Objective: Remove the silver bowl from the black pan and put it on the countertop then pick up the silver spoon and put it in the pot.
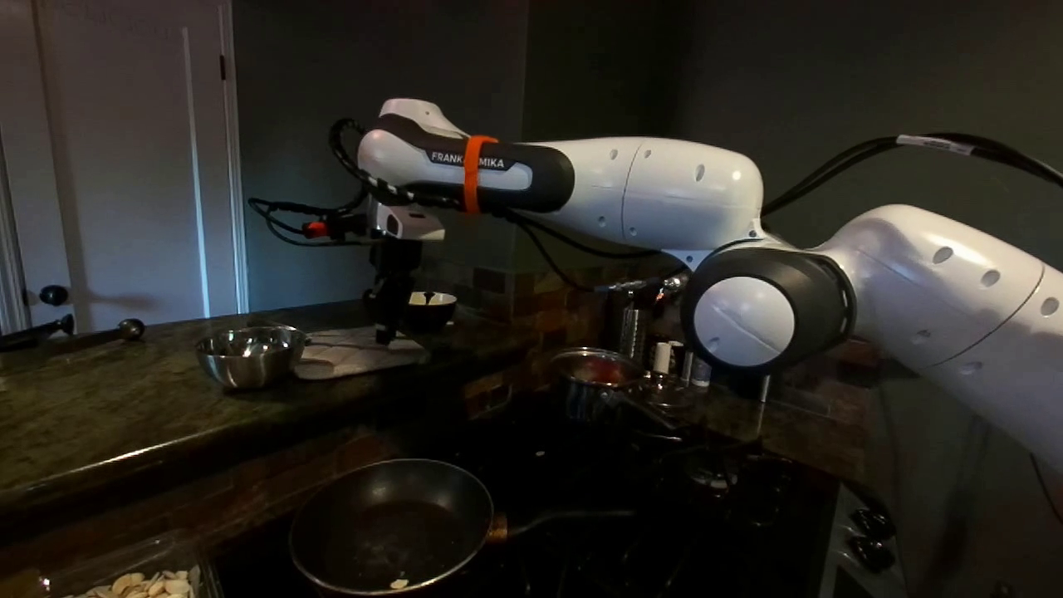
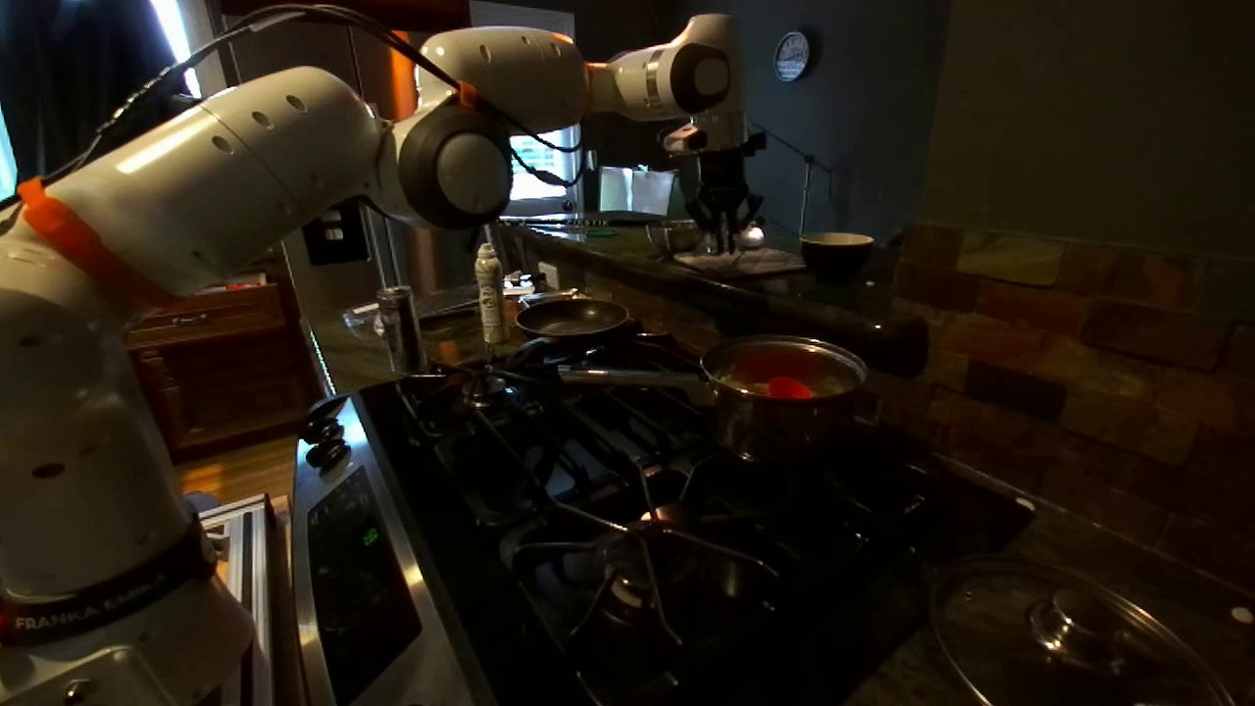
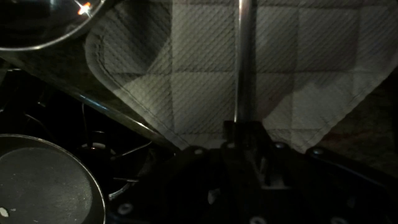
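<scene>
a gripper (image 3: 243,127) clamps its jaws on a spoon (image 3: 243,65) right of the bowl (image 1: 251,360); being slim, it could twist mid-carry

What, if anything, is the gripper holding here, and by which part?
The spoon: in the wrist view the gripper is closed on its slim handle. Its scoop is out of sight there.

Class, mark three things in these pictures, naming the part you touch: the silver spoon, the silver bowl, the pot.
Silver spoon (image 3: 244,62), in the wrist view: on its slim visible shaft.
Silver bowl (image 1: 249,366), in an exterior view: on its outer side.
Pot (image 2: 781,427), in an exterior view: on its outer wall.
</scene>
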`<state>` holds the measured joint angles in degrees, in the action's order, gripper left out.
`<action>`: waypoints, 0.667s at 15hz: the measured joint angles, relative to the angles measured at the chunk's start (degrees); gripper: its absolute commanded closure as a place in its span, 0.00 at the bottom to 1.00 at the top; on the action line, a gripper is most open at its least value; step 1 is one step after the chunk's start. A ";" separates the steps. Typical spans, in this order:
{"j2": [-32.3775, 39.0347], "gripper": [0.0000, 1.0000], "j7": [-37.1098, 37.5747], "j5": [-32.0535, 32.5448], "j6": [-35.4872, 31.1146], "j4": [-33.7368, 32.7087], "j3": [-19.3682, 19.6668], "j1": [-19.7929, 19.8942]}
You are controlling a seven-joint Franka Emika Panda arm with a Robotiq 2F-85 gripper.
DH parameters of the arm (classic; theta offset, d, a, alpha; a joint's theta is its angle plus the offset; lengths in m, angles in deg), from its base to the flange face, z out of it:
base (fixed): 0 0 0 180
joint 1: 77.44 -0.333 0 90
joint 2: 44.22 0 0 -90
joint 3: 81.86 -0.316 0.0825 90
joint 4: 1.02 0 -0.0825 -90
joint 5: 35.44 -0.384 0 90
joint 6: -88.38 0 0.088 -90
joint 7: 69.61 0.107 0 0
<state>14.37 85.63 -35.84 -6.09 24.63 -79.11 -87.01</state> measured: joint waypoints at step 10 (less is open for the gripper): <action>-4.92 0.96 0.24 -6.47 0.00 -0.20 0.79 1.50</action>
<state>9.45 85.87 -42.32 -6.09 24.44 -78.33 -85.51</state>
